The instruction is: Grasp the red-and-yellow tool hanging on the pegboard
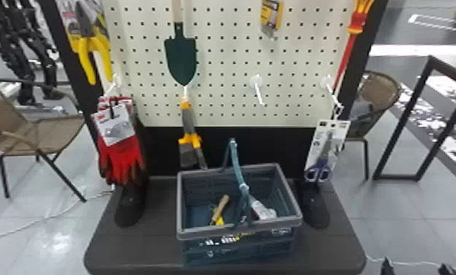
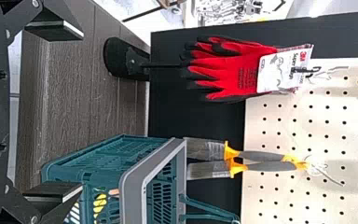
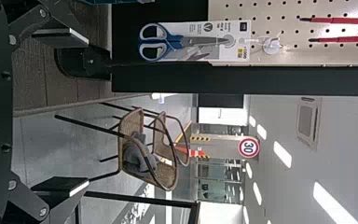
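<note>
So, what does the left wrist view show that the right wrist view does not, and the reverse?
Only the left wrist view: the red gloves, the paintbrushes with yellow collars, and the blue basket.

Only the right wrist view: the packaged scissors, the red shafts of the red-and-yellow tool, and a chair on the floor beyond the table.

Both share: the white pegboard and the black panel under it. Each view also has its own arm's gripper, open: the left gripper and the right gripper.
</note>
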Tool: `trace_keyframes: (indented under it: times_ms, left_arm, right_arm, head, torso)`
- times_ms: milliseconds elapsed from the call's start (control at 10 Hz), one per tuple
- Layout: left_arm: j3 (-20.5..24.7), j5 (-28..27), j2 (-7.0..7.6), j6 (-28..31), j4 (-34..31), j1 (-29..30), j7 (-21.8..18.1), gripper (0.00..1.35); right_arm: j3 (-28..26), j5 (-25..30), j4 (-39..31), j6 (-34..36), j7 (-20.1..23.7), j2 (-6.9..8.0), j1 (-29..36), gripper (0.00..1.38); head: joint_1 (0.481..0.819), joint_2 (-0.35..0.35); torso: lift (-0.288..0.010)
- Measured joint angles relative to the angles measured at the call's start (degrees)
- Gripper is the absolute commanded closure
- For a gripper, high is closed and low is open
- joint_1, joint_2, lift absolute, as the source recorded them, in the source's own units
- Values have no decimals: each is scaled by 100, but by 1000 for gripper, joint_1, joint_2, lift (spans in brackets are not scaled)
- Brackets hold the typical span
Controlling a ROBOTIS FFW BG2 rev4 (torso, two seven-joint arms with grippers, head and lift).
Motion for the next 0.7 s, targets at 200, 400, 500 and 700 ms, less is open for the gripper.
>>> trace_keyframes:
  times_ms: [200, 400, 500, 700]
  left_arm:
    - [0, 8, 0, 4, 0, 0, 0, 165]
    - [0, 9, -5, 12, 0, 0, 0, 165]
    - [0, 9, -14, 16, 1, 1, 0, 165]
    - [6, 9, -12, 17, 2, 1, -7, 165]
  right_arm:
    - [0, 35, -126, 97, 0, 15, 24, 234]
    - [13, -45, -275, 131, 44, 81, 74, 234]
    - [25, -16, -358, 148, 63, 106, 94, 234]
    - [193, -60, -666, 400, 61, 147, 119, 229]
  head:
    - [549, 0]
    - [549, 0]
    - [549, 0]
    - [549, 0]
  torso:
    - [-100]
    - [-100]
    - [-100]
    - [-100]
